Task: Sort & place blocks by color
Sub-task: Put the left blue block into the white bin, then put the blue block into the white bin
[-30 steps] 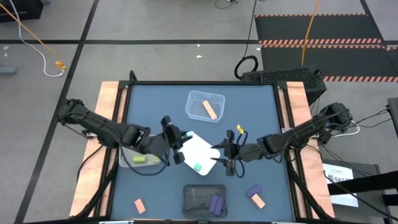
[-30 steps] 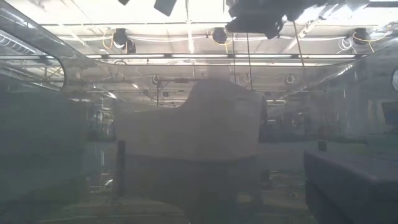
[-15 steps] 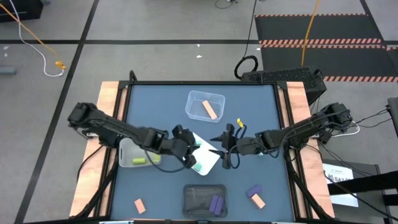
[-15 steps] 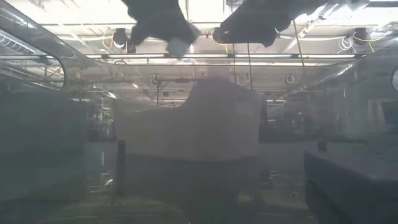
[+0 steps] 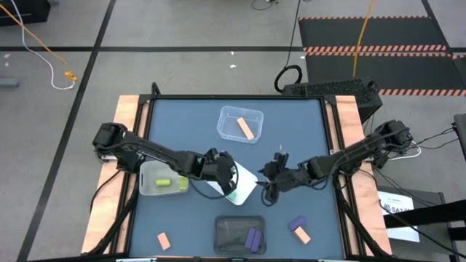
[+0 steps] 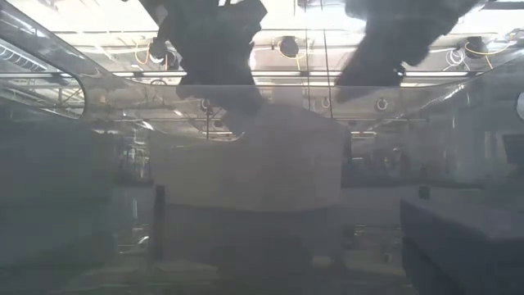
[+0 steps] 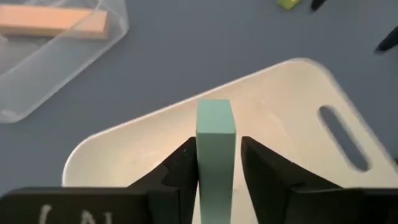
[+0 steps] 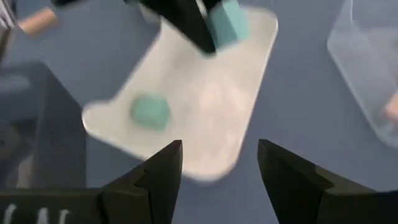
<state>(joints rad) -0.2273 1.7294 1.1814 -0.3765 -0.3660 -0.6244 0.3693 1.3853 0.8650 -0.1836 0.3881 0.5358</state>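
**Teal bar at the white tray — release in hand**

High view: the left gripper (image 5: 224,177) reaches from the table's left side to the white tray (image 5: 244,191) at mid-table, arm stretched low across a clear bin (image 5: 148,175) holding a yellow-green block (image 5: 162,183). The right gripper (image 5: 272,177) moves just beside the tray's other edge. A teal cube (image 5: 231,194) already lies on the tray. Judged from this, the step is dropping a teal piece with its match; next the jaws must spread fully, then lift straight up.

Low view: both grippers hang as dark shapes at the top, above the table — little else is readable.

Left wrist view: a teal bar (image 7: 214,149) stands between the fingers (image 7: 184,167), over the tray. A thin gap shows only on the right side of it, so whether they grip it I cannot tell.

Right wrist view: the right fingers (image 8: 160,167) stand apart, holding nothing, aimed at the tray. The teal cube rests on it; the teal bar is held above the tray's far end by the left gripper.

Still loose: a salmon block (image 5: 164,240) and a purple one (image 5: 296,223) near the front edge.
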